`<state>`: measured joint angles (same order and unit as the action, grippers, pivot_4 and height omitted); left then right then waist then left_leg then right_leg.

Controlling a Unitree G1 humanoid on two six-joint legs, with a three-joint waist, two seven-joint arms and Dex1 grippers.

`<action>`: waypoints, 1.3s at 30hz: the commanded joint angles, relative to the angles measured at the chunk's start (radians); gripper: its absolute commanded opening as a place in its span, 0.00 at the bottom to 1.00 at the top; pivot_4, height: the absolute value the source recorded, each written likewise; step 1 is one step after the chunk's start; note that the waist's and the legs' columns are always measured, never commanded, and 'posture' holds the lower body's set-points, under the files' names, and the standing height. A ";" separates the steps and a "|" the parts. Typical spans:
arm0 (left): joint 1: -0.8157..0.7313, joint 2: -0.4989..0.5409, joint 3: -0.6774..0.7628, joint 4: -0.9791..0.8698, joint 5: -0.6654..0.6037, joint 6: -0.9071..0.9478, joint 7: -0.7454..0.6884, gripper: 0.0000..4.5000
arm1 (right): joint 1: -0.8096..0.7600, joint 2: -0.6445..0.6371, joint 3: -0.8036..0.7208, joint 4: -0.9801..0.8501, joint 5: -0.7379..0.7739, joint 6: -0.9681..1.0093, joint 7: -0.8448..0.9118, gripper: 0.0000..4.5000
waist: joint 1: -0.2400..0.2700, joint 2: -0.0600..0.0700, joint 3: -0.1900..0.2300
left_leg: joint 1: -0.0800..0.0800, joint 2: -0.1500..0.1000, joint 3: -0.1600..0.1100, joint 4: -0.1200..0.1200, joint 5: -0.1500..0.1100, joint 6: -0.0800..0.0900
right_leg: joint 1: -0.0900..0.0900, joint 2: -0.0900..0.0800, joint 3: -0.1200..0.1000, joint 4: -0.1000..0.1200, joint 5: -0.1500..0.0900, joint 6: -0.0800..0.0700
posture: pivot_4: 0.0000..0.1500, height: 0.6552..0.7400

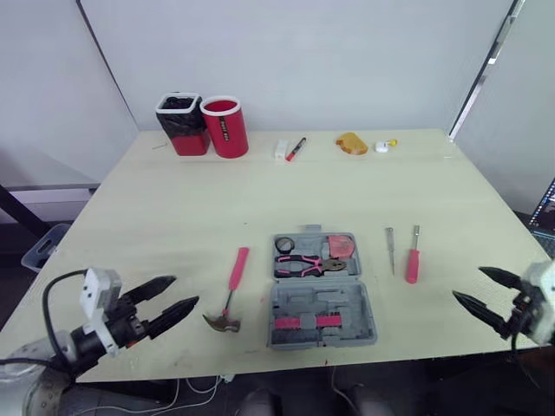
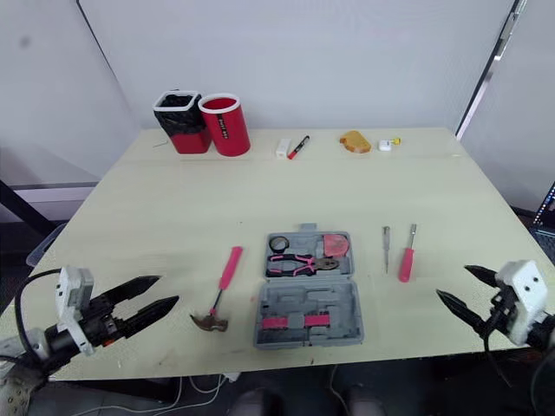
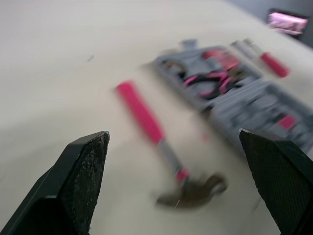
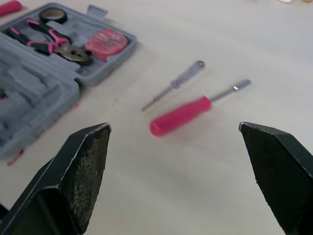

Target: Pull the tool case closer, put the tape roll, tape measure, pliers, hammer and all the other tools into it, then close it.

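Seen from the head, the left tool (image 1: pixel 184 291) hangs wide open and empty over the near left corner of the table (image 1: pixel 173 208), touching nothing. The right tool (image 1: pixel 468 283) is spread and empty too, over the near right corner. The case (image 1: pixel 323 299) lies open close to the front edge. The tape roll (image 1: pixel 284 245), pliers (image 1: pixel 303 263) and tape measure (image 1: pixel 341 246) sit in its far half. The hammer (image 1: pixel 231 290) lies just left of the case. A thin screwdriver (image 1: pixel 390 249) and a pink screwdriver (image 1: pixel 413 260) lie to its right, apart from it. Bare table separates each tool from these things.

From the left wrist, the jaws stand far apart around nothing, with the hammer on the table ahead and the case beyond it.

From the right wrist, the jaws gape just as wide, with both screwdrivers ahead and the case near them.
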<state>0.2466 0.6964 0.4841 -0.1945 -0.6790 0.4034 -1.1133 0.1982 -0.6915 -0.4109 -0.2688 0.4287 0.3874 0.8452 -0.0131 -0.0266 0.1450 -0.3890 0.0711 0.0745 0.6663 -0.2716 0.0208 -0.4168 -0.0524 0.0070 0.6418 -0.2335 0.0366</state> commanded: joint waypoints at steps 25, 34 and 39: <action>-0.276 -0.001 -0.186 -0.015 -0.071 -0.094 -0.217 1.00 | -0.733 0.418 0.346 0.551 -0.295 0.265 -0.688 0.99 | -0.006 0.001 0.000 | -0.008 -0.002 0.000 0.002 0.000 0.000 | -0.002 0.006 0.000 0.000 0.003 0.002 | 1.00 1.00; -0.266 -0.008 -0.183 -0.003 -0.066 -0.112 -0.217 1.00 | -0.726 0.502 0.313 0.619 -0.312 0.167 -0.785 0.99 | -0.007 0.001 0.000 | -0.007 -0.002 0.000 0.002 0.001 0.000 | -0.002 0.006 0.000 0.001 0.003 0.002 | 1.00 1.00; -0.262 -0.012 -0.186 0.017 -0.063 -0.130 -0.228 1.00 | -0.673 0.563 0.286 0.583 -0.325 0.134 -0.888 0.80 | -0.006 0.001 0.000 | -0.007 -0.002 0.000 0.002 0.001 0.000 | -0.002 0.006 0.000 0.001 0.003 0.002 | 1.00 1.00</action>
<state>-0.0167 0.6820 0.2832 -0.1711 -0.7380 0.2910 -1.3321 -0.4821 -0.1275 -0.1027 0.3492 0.1141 0.5344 -0.0115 -0.0189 -0.0256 0.1453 -0.3960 0.0690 0.0737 0.6678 -0.2710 0.0212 -0.4191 -0.0465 0.0070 0.6423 -0.2301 0.0383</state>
